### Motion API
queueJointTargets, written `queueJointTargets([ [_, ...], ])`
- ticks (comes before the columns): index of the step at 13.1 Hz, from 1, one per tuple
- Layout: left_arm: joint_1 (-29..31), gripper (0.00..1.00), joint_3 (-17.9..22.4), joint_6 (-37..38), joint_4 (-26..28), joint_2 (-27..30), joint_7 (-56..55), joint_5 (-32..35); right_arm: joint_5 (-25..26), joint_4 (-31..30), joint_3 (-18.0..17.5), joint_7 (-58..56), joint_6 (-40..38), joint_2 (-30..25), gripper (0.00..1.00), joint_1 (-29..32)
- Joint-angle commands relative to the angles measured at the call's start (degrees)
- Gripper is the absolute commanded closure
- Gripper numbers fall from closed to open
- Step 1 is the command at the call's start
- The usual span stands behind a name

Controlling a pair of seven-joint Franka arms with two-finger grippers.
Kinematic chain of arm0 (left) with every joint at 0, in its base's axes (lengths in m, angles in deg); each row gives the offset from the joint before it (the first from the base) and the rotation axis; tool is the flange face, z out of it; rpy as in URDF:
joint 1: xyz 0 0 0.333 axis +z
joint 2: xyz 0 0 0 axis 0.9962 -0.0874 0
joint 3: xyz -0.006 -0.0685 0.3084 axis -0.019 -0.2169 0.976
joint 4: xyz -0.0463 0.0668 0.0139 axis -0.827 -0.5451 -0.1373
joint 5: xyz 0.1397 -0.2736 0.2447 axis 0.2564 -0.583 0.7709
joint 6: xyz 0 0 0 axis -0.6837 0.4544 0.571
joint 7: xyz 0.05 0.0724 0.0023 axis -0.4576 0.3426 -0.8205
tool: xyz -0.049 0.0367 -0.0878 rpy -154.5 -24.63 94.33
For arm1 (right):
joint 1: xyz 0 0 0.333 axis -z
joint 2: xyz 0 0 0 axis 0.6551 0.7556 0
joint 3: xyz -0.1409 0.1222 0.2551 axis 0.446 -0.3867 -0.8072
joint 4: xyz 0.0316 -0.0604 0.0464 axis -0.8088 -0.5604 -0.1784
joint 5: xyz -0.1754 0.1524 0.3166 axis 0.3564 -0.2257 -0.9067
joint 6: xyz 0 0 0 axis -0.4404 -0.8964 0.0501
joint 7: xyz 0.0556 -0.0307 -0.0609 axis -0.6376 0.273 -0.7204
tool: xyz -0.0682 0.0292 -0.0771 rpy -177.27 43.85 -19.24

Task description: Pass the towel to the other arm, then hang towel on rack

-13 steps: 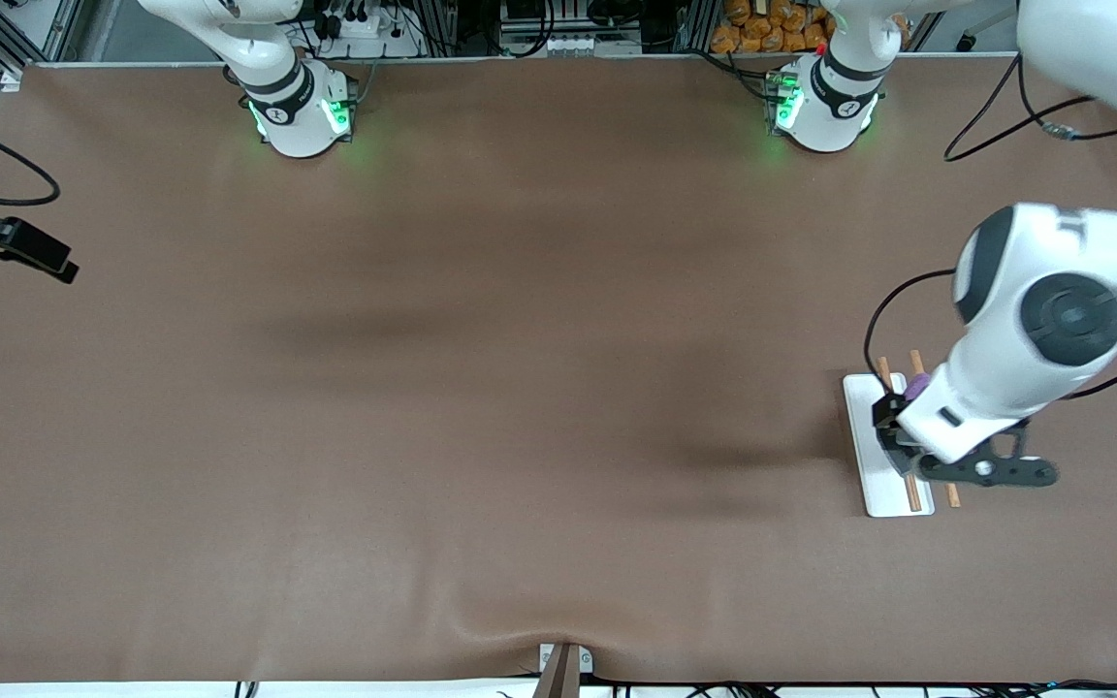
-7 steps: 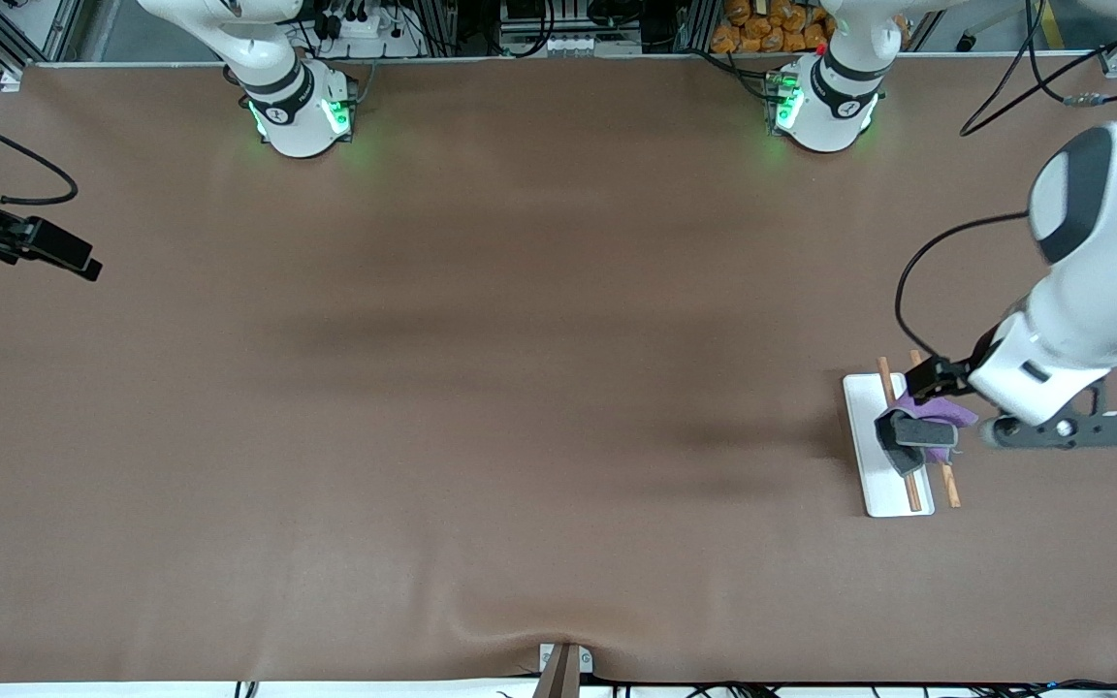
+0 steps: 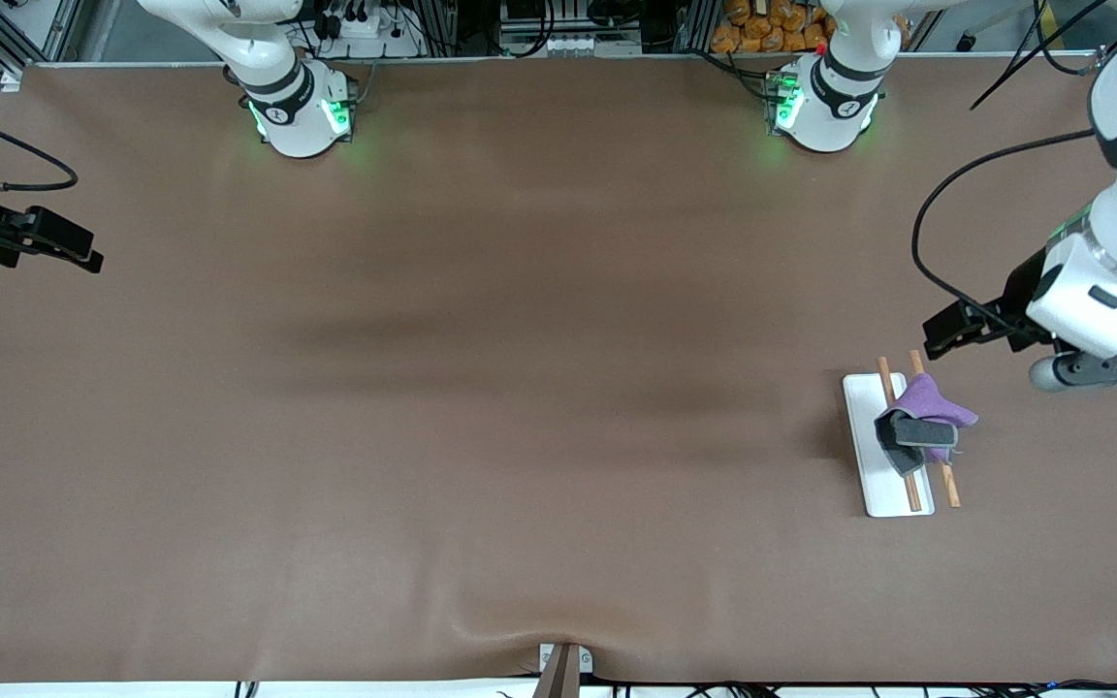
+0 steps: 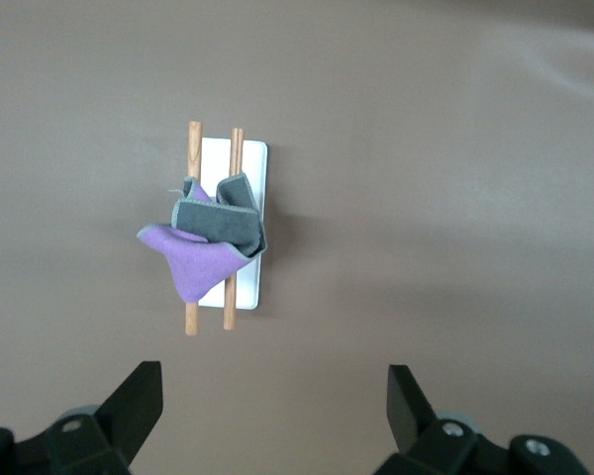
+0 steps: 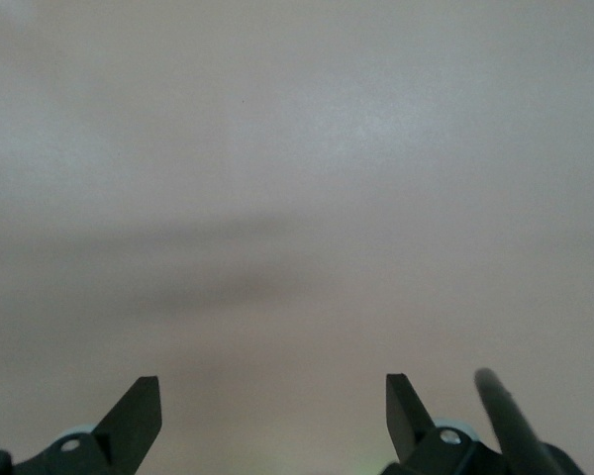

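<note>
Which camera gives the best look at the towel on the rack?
The left wrist view: it looks straight down on the towel, bunched across both wooden rods of the rack, purple and grey sides both showing. The front view shows the towel too, only smaller, at the left arm's end of the table. The right wrist view shows only bare table.

left tool (image 4: 268, 416) spread, aloft | right tool (image 5: 272, 416) spread, waiting

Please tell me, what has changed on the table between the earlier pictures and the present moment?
The left gripper has drawn up and away from the rack, toward the left arm's end of the table. The towel now lies draped over the rack's rods, uncovered. The right gripper waits open at the right arm's end, having drifted only slightly. The rack has not moved.
</note>
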Motion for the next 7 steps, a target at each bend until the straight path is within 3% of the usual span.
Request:
queueJointTargets([
  [1, 0.04, 0.0, -0.15, 1.57, 1.11, 3.23, -0.9, -1.0, -0.59, -0.69, 0.37, -0.98, -0.3, -0.92, 0.0, -0.3],
  [7, 0.04, 0.0, -0.07, 4.38, 1.2, 6.05, -0.11, -1.0, -0.68, -0.78, 0.28, -1.16, 0.49, -0.92, 0.0, -0.3],
])
